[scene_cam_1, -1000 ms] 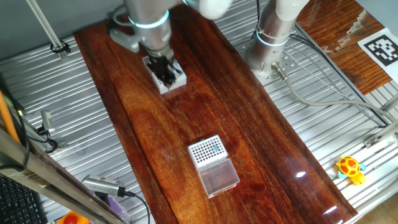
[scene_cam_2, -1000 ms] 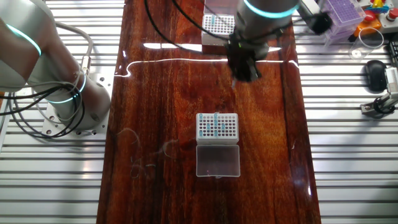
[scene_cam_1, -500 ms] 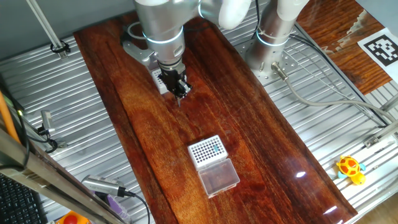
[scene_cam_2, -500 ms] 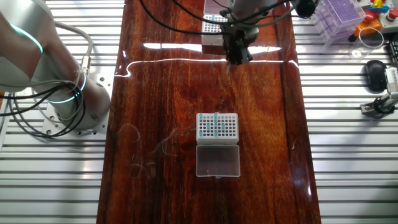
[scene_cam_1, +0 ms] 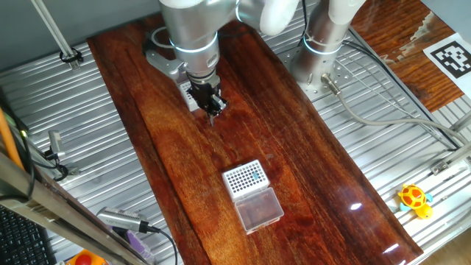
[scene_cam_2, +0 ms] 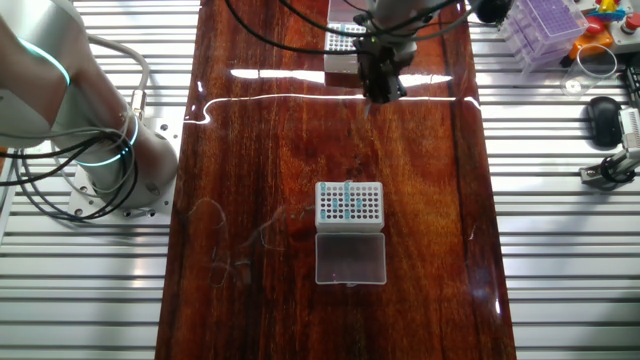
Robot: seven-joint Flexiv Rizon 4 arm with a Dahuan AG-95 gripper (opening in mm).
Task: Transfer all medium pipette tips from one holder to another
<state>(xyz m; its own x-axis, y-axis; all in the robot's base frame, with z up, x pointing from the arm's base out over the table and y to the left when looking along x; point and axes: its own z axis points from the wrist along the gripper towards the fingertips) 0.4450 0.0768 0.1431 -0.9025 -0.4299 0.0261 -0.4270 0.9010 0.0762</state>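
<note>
My gripper (scene_cam_1: 213, 110) hangs over the dark wooden board, just in front of the far white rack (scene_cam_1: 188, 96), which it mostly hides. It is shut on a thin pipette tip (scene_cam_1: 212, 121) that points down from its fingers. In the other fixed view the gripper (scene_cam_2: 379, 90) is just below the far rack (scene_cam_2: 343, 36). The near white rack (scene_cam_1: 245, 177) stands mid-board with a few teal-blue tips (scene_cam_1: 256, 175) in its grid. They also show in the other fixed view (scene_cam_2: 346, 203).
A clear lid (scene_cam_1: 259, 209) lies flat against the near rack. A second arm's base (scene_cam_1: 322, 46) stands off the board. A yellow toy (scene_cam_1: 414, 199) lies at the right. A purple rack (scene_cam_2: 546, 24) and a mouse (scene_cam_2: 603, 119) lie beside the board.
A second ago my gripper was over the far rack. It has since moved off it towards the middle of the board with a tip in it, then held still.
</note>
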